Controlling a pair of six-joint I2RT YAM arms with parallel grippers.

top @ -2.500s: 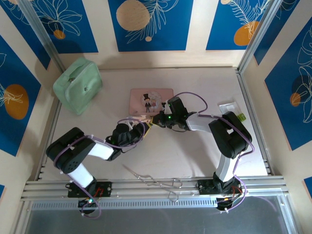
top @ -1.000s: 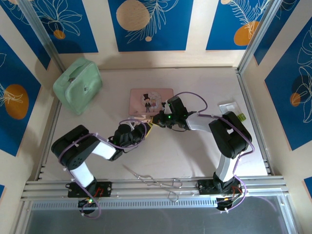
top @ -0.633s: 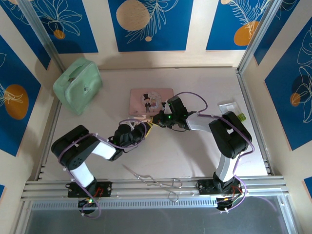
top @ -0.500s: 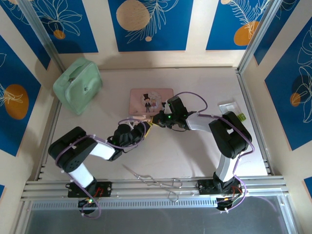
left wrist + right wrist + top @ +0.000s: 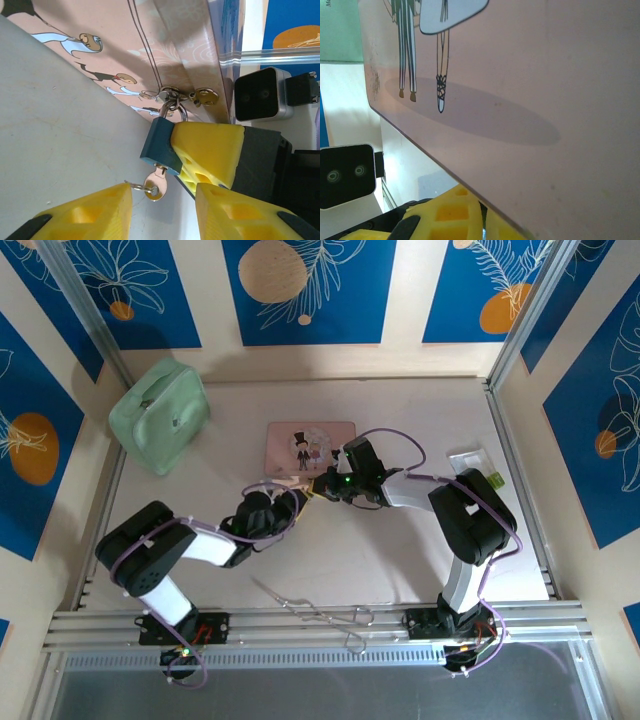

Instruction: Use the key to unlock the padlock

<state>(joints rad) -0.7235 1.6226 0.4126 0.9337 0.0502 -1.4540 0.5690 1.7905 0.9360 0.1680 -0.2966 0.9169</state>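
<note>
The small blue padlock [image 5: 159, 144] hangs by its silver shackle [image 5: 173, 103] from the latch of the pink picture box [image 5: 165, 45]. My right gripper [image 5: 320, 487] is shut on the padlock body, its yellow fingers [image 5: 210, 150] clamping it from the right. The silvery key [image 5: 157, 183] sticks out of the padlock's underside, with a little wire ring [image 5: 140, 187] through its head. My left gripper [image 5: 162, 212] is open just below, one finger on each side of the key, not touching it. In the right wrist view the box lid [image 5: 520, 75] hides the padlock above my shut right gripper [image 5: 482, 220].
The pink box [image 5: 310, 446] lies mid-table with both grippers at its near edge. A green pouch [image 5: 160, 413] sits at the back left, a white tray [image 5: 470, 462] at the right, and metal forceps [image 5: 312, 608] lie near the front rail.
The left arm's elbow has swayed slightly. Both grippers have stayed at the box's near edge, and the right arm has not moved.
</note>
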